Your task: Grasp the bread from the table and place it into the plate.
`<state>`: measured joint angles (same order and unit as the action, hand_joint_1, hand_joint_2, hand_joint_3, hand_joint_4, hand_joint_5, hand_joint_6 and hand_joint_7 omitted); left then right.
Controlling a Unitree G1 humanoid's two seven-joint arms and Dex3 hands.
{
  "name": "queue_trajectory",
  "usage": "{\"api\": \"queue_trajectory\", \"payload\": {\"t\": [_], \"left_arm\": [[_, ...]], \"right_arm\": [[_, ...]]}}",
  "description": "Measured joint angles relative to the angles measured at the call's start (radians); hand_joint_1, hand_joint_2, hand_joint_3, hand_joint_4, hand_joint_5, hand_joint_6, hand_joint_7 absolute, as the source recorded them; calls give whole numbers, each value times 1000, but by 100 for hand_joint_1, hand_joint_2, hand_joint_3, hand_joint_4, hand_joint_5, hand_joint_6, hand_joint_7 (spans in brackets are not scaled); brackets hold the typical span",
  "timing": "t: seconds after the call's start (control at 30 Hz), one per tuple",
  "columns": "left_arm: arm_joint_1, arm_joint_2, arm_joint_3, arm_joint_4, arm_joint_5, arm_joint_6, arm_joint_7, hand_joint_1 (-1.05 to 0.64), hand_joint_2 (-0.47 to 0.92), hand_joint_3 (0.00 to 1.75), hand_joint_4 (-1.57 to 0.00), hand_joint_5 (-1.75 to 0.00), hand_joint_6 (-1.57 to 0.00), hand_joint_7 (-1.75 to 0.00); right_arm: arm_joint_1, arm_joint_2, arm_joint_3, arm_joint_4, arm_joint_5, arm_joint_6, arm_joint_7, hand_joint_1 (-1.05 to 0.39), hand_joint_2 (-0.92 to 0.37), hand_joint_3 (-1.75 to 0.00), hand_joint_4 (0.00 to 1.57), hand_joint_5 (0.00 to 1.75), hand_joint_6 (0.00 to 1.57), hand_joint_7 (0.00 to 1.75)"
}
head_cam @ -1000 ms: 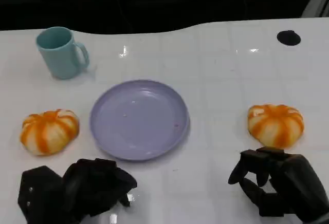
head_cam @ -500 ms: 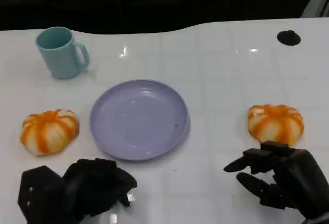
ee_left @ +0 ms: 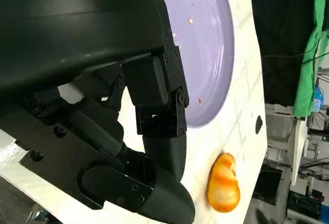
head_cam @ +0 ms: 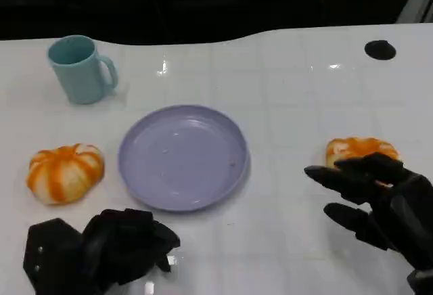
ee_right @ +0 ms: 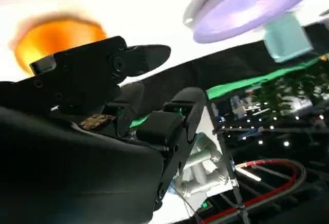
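The reach is what is going on here, as I read it. The right hand (head_cam: 375,203) is hovering at the lower right of the head view with its fingers spread apart and empty, its upper fingers crossing in front of the near edge of the right bread (head_cam: 358,149), which is lying on the table (head_cam: 291,78) at the right of the frame, well apart from the plate (head_cam: 183,156). I cannot tell whether any finger is touching the bread yet. In the right wrist view the bread (ee_right: 54,39) is glowing orange at the upper left, just beyond the fingers, with the plate (ee_right: 252,5) at the upper right.

The left hand (head_cam: 101,247) is sitting at the lower left with its fingers curled in on nothing. A second bread (head_cam: 65,172) is lying at the left of the frame, just beside the plate's left rim. A cup (head_cam: 80,69) is standing at the upper left, and a dark round spot (head_cam: 379,49) is showing at the upper right.

The next move, I would say, is calling for the right hand to settle over the bread and close round it, gently, since it looks soft, before carrying it left to the plate in the middle.
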<state>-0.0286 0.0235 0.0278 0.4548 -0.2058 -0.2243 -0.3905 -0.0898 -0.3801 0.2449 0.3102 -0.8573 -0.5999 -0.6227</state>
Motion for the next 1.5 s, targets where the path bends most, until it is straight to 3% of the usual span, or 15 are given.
{"api": "queue_trajectory", "payload": {"t": [0.3,0.53,1.0,1.5], "left_arm": [[0,-1,1,0,0,0,0,-105,65,23,-90,-152,-149,-45],[1,-4,3,0,-5,0,0,-105,65,23,-90,-152,-150,-45],[10,-11,5,-17,-6,8,0,-105,65,22,-89,-152,-150,-44],[17,-13,5,-26,-6,8,0,-105,65,24,-89,-153,-150,-44]], "right_arm": [[19,-39,-22,-149,-17,215,173,-50,-92,-3,14,16,29,0],[14,-53,-22,-197,-37,374,329,-54,-92,-3,7,16,24,0],[-113,-47,64,-97,-71,500,448,-43,-82,0,4,29,28,2],[-223,-10,131,68,-67,561,455,-30,-76,-1,6,34,31,0]]}}
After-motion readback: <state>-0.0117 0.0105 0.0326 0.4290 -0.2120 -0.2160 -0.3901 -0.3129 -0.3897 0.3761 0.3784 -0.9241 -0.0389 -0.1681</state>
